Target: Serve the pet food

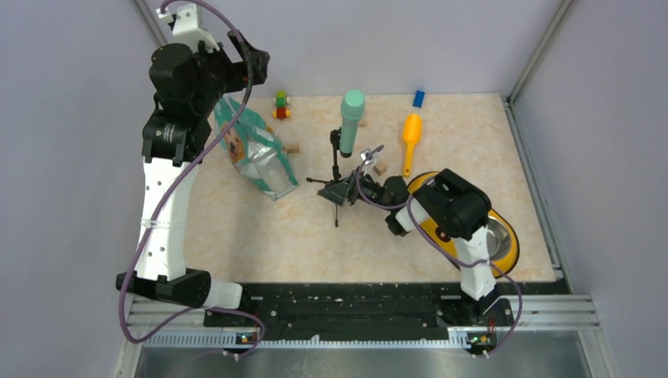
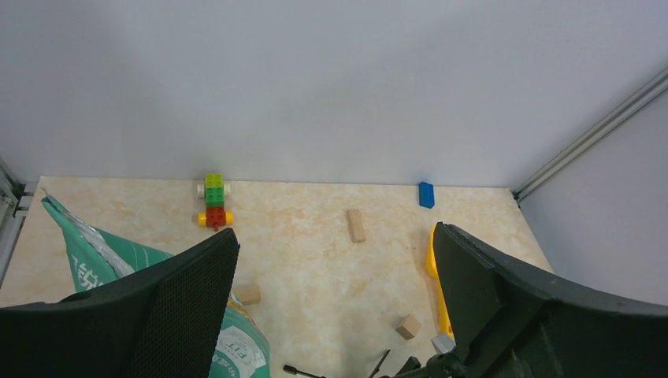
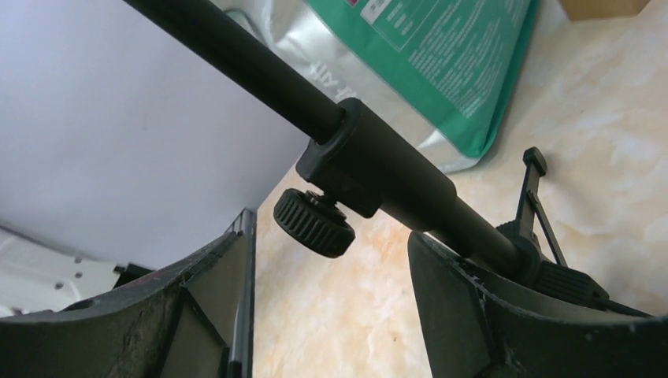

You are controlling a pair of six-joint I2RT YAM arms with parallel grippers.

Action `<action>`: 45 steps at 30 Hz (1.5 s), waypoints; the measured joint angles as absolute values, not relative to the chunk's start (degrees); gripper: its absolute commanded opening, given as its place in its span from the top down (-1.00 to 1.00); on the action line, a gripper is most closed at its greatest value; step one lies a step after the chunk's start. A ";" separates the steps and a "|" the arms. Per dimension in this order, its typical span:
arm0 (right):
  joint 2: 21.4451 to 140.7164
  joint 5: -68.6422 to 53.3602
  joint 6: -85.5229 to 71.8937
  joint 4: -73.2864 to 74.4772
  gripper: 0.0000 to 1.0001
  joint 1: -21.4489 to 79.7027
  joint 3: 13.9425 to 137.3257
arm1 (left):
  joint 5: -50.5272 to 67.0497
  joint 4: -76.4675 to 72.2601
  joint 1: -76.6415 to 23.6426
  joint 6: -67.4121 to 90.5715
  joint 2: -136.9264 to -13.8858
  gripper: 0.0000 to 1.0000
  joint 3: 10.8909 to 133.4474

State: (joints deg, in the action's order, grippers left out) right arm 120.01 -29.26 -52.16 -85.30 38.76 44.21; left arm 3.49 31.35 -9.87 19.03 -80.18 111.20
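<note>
Left gripper (image 1: pixel 254 63), highest toward the top camera, hangs wide open just above the standing pouch (image 1: pixel 256 153), whose long side runs back-left to front-right; no kibble shows, and the bowl (image 1: pixel 512 256) sits by the right arm. Left wrist: pouch (image 2: pixel 110 264) low-left under spread fingers (image 2: pixel 197 307). Right wrist: right gripper (image 3: pixel 335 268) straddles a stand (image 3: pixel 378 169), part-open, holding nothing, so the left arm is nearer.

Glossy foil pouch (image 1: pixel 256 153), matt marbled tabletop (image 1: pixel 260 236)
</note>
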 measured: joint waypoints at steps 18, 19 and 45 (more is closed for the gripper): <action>130.34 -16.16 -52.82 -80.66 -0.60 36.84 60.27 | 1.23 31.55 -9.87 16.29 -79.61 -0.96 110.45; 130.80 -15.18 -52.84 -80.09 -0.60 36.82 61.39 | 0.84 31.57 -9.87 16.19 -79.61 -0.96 110.41; 143.61 -6.22 -50.68 -65.56 -0.60 28.49 89.43 | -5.26 31.94 -9.87 12.60 -79.24 -0.96 109.06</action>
